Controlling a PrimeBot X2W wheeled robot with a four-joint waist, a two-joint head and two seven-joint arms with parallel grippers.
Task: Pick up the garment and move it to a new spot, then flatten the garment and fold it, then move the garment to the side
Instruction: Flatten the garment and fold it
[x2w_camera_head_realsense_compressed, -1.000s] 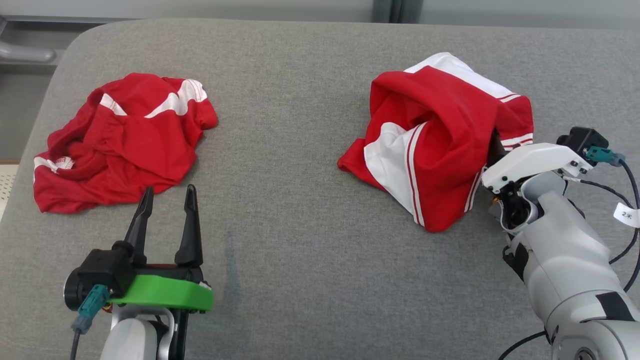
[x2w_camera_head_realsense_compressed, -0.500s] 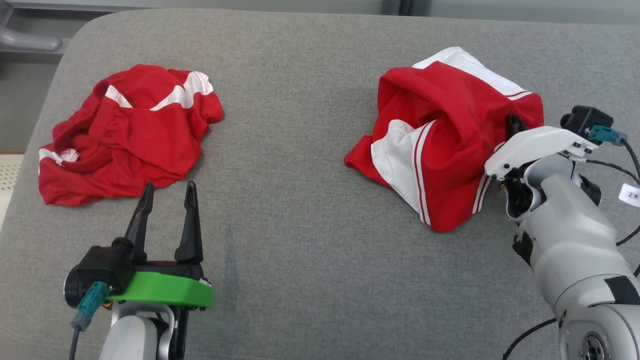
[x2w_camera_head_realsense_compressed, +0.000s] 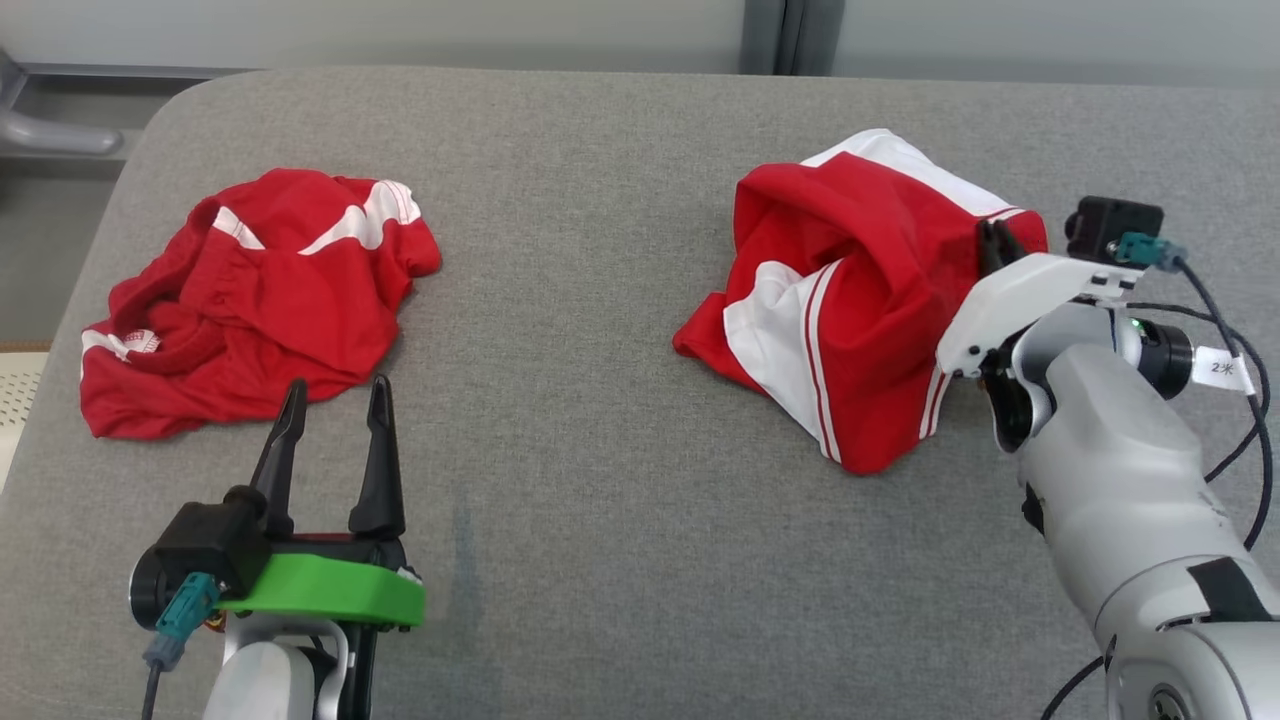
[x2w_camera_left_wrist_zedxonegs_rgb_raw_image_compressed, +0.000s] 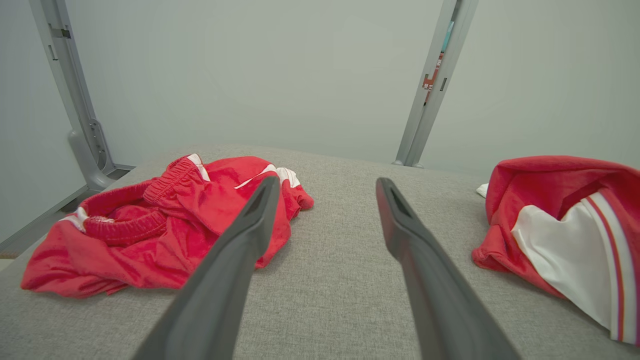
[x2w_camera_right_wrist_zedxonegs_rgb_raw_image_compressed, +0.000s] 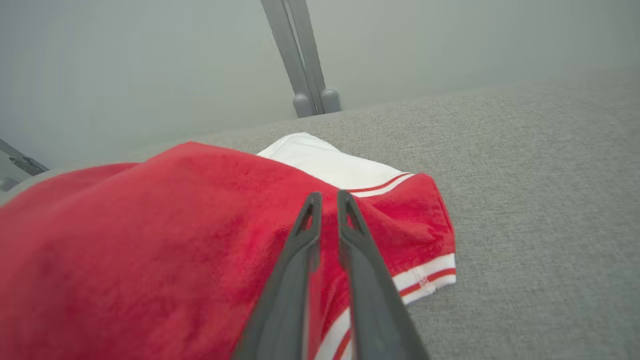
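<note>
The garment (x2w_camera_head_realsense_compressed: 860, 290), red with white panels and stripes, lies bunched at the right of the grey cushion (x2w_camera_head_realsense_compressed: 600, 400); it also shows in the left wrist view (x2w_camera_left_wrist_zedxonegs_rgb_raw_image_compressed: 565, 225) and the right wrist view (x2w_camera_right_wrist_zedxonegs_rgb_raw_image_compressed: 150, 240). My right gripper (x2w_camera_head_realsense_compressed: 992, 240) is at its right edge, fingers nearly shut over the red cloth (x2w_camera_right_wrist_zedxonegs_rgb_raw_image_compressed: 327, 197) with nothing between them. The cloth stands humped up beside the fingers. My left gripper (x2w_camera_head_realsense_compressed: 337, 390) is open near the front left with nothing between its fingers (x2w_camera_left_wrist_zedxonegs_rgb_raw_image_compressed: 327, 182).
A second red garment (x2w_camera_head_realsense_compressed: 250, 300) with white patches and an elastic waistband lies crumpled at the left, just beyond my left fingertips (x2w_camera_left_wrist_zedxonegs_rgb_raw_image_compressed: 165, 225). Bare grey cushion lies between the two garments and along the front. Grey frame posts (x2w_camera_right_wrist_zedxonegs_rgb_raw_image_compressed: 300, 75) stand behind the cushion.
My right gripper has nearly shut over the garment's right edge and moved a little farther back along it. The head camera has shifted slightly. My left gripper has stayed put.
</note>
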